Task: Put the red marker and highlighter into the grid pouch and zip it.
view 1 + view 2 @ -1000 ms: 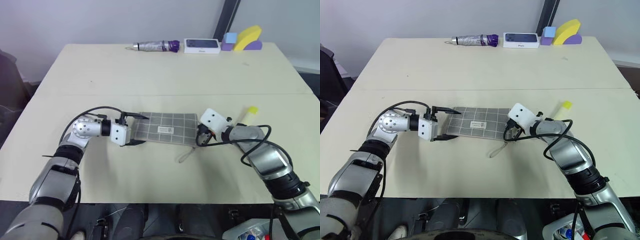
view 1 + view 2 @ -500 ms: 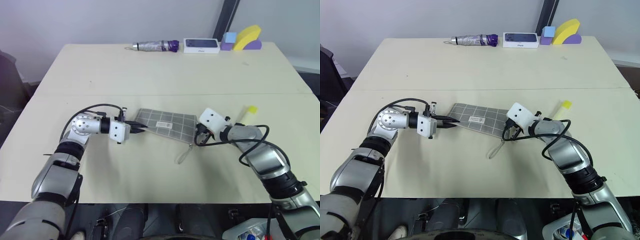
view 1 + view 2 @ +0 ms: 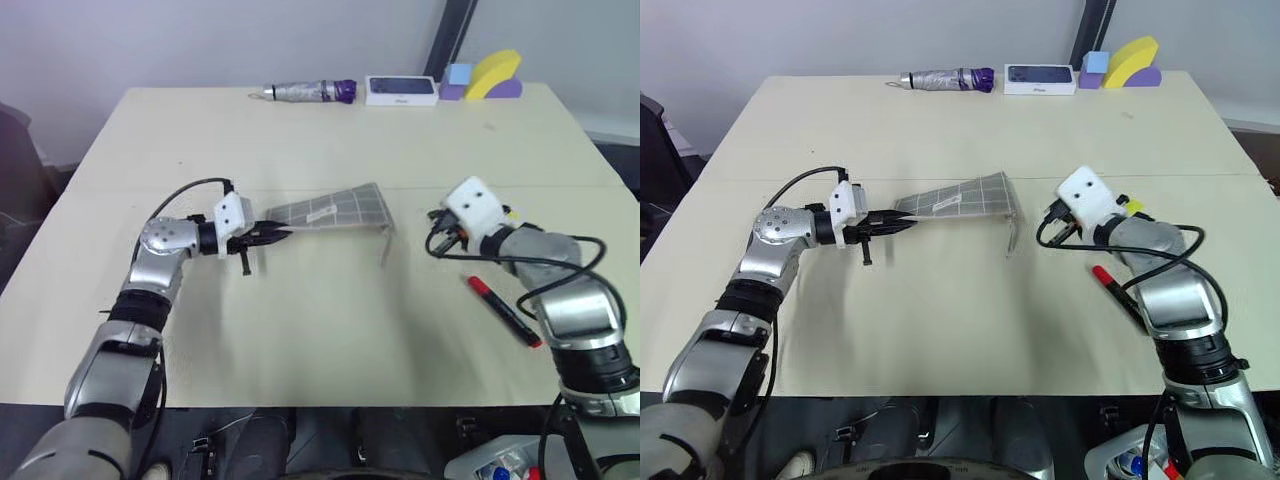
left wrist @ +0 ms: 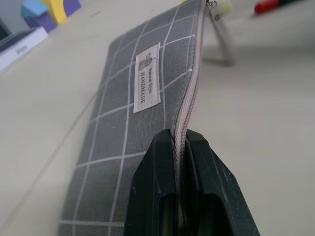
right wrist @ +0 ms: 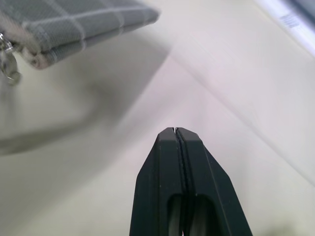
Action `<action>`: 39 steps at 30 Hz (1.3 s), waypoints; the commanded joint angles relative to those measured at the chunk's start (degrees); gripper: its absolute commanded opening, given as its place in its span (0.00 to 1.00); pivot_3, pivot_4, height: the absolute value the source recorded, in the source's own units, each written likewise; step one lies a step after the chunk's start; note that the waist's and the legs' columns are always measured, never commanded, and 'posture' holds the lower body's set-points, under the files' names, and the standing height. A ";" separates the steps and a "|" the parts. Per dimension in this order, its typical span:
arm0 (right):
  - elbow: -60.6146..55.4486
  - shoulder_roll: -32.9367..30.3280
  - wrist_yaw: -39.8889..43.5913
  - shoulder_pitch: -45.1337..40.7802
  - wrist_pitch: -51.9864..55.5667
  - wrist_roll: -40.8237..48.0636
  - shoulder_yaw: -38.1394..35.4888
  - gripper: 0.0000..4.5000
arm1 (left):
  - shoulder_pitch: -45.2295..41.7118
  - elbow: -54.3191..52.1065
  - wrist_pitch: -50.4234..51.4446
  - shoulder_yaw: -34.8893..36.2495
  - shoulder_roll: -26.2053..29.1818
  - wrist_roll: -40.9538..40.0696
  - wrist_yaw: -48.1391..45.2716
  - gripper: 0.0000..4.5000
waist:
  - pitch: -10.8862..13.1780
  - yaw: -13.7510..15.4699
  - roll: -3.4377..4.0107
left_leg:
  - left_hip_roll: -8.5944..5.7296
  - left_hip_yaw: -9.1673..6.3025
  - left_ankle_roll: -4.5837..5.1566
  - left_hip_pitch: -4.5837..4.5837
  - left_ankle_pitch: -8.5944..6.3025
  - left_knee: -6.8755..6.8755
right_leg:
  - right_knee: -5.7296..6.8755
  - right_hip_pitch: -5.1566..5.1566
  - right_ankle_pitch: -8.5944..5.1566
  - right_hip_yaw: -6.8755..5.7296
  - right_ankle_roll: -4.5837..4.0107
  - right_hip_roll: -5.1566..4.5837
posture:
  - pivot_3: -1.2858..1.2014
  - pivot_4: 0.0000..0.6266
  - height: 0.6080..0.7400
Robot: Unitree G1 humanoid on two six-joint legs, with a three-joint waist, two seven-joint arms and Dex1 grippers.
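Now that the left gripper [image 3: 268,237] has pinched the near end of the pouch [image 3: 335,211] along its zipper edge and lifted it, the pouch hangs off the table [image 3: 330,330], its far end raised and its cord [image 3: 385,243] dangling, where a second ago it lay flat between open jaws. To the pouch's right, the right gripper [image 3: 433,243] has drawn up and away from it with its jaws pressed together on nothing. Its retreat uncovers the marker [image 3: 503,309], lying on the table right of the pouch, near that arm. The highlighter [image 3: 1132,206] peeks out just behind the right wrist, also right of the pouch. Neither pen is inside yet, so I judge the pouch is only being held ready for opening. The table is pale and bare around the pouch; along its far edge behind the pouch sit a folded umbrella [image 3: 307,92], a white box [image 3: 402,90] and coloured blocks [image 3: 485,77], with a plain wall beyond.
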 commanded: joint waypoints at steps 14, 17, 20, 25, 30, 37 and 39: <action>-10.85 1.31 -1.15 3.56 2.45 11.10 -10.19 0.00 | -0.80 -26.49 45.87 10.38 -4.01 -18.52 15.92 0.01 | 0.00 -0.17 0.00 | 0.00 0.02 -0.02 0.00 0.01 0.03 | 0.06 0.00 0.00 0.01 0.00 -0.01 | 0.52 0.24 1.00; -11.63 1.57 -1.36 3.07 2.99 12.61 -10.29 0.00 | -0.60 -27.26 46.76 10.24 -4.24 -18.38 16.68 0.01 | 0.00 -0.17 0.00 | 0.01 0.02 -0.03 0.00 0.02 0.02 | 0.06 -0.01 0.00 0.02 0.00 -0.01 | 0.52 0.24 1.00; -12.67 2.12 -0.90 2.47 4.02 15.40 -10.47 0.06 | -0.28 -27.88 47.29 9.58 -4.28 -18.05 16.91 0.00 | 0.00 -0.11 0.00 | 0.01 0.03 -0.04 0.00 0.02 0.03 | 0.05 0.00 0.00 0.02 -0.01 -0.02 | 0.52 0.24 1.00; -12.81 3.33 -3.71 0.07 3.67 15.99 -9.45 0.52 | -0.54 -28.04 47.61 9.06 -4.70 -17.66 17.30 0.00 | 0.00 -0.08 0.00 | 0.00 0.03 -0.05 0.00 0.03 0.02 | 0.05 0.00 0.00 0.02 0.00 -0.04 | 0.52 0.24 1.00; -11.22 5.02 -6.49 -2.43 4.08 15.85 -8.35 0.64 | -0.68 -28.43 47.58 8.25 -5.00 -17.33 17.27 0.00 | 0.00 -0.08 0.00 | 0.01 0.03 -0.05 0.00 0.03 0.02 | 0.05 -0.01 0.00 0.04 -0.01 -0.05 | 0.52 0.24 1.00; -7.26 8.89 -10.97 -5.67 3.64 15.09 -7.21 0.64 | -0.23 -29.66 47.48 6.76 -4.87 -16.81 16.75 0.00 | 0.00 -0.12 0.00 | 0.00 0.04 -0.06 0.00 0.04 0.01 | 0.05 -0.03 0.00 0.07 -0.01 -0.06 | 0.52 0.24 1.00; -5.93 10.19 -12.02 -6.37 2.86 14.52 -6.47 0.64 | -0.23 -29.86 47.42 6.38 -5.02 -16.57 16.77 0.00 | 0.00 -0.14 0.00 | 0.00 0.04 -0.06 0.00 0.04 0.01 | 0.05 -0.03 0.00 0.07 -0.01 -0.06 | 0.52 0.24 1.00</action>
